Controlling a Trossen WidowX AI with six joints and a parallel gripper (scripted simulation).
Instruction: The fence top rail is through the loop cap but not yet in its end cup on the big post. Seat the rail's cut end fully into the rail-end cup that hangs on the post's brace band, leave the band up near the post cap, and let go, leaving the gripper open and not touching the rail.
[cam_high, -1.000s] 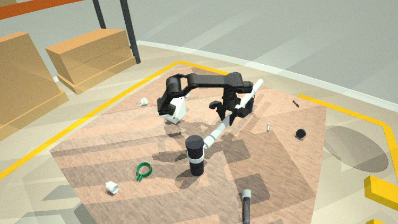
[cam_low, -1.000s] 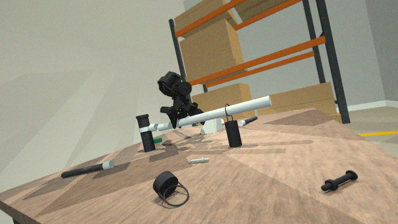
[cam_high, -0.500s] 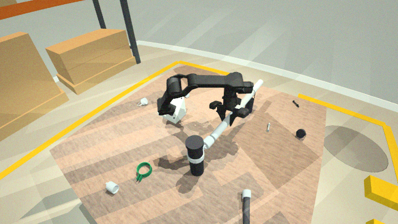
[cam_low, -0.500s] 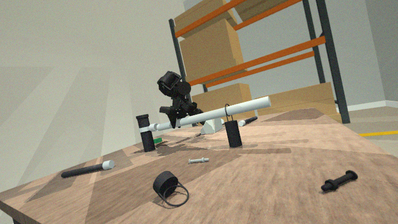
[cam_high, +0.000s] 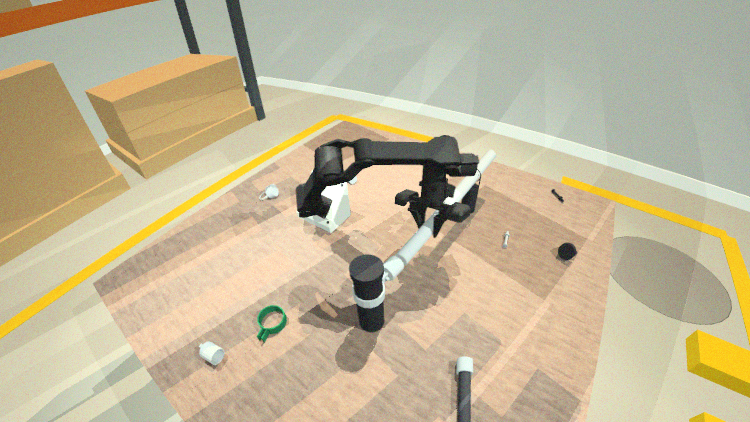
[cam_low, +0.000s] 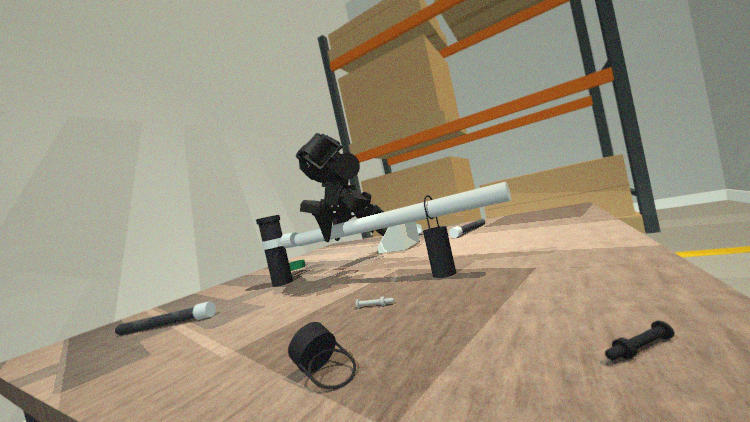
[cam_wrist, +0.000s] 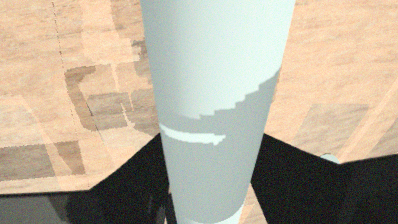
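Note:
The white top rail (cam_high: 419, 240) (cam_low: 398, 214) (cam_wrist: 215, 95) runs level above the table, through the wire loop of the loop cap on the small black post (cam_low: 439, 252). Its cut end meets the white rail-end cup (cam_high: 392, 268) (cam_low: 287, 240) beside the big black post (cam_high: 369, 313) (cam_low: 277, 267). I cannot tell how deep it sits. The white brace band (cam_high: 368, 302) (cam_low: 269, 244) sits a little below the post cap (cam_high: 366, 268). My gripper (cam_high: 433, 218) (cam_low: 331, 229) is shut on the rail near its middle. In the wrist view the rail fills the centre.
On the table lie a green ring clamp (cam_high: 271, 320), a white cup (cam_high: 211, 352), a white bolt (cam_high: 505, 239) (cam_low: 373, 302), a black loop cap (cam_high: 566, 250) (cam_low: 312, 343), a black bolt (cam_high: 557, 195) (cam_low: 638, 341) and a black rod with a white tip (cam_high: 464, 388) (cam_low: 162, 319).

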